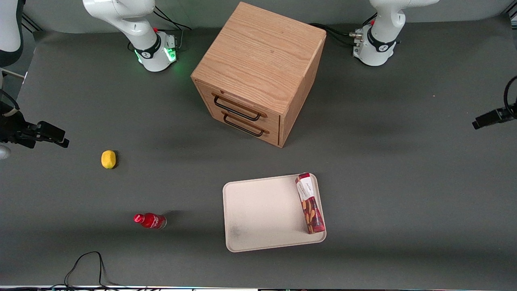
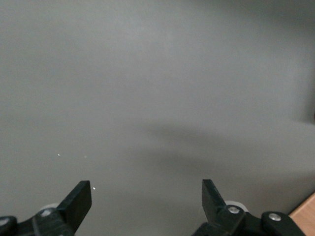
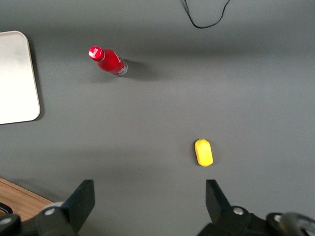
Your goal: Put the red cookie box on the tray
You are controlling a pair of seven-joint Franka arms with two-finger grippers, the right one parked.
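The red cookie box lies flat on the beige tray, along the tray's rim toward the working arm's end, its white panel pointing away from the front camera. My gripper hangs far from the tray at the working arm's end of the table. In the left wrist view the gripper is open over bare grey table, with nothing between its fingers. A corner of the tray shows in the right wrist view.
A wooden drawer cabinet stands farther from the front camera than the tray. A yellow lemon and a small red bottle lie toward the parked arm's end. A black cable loops near the table's front edge.
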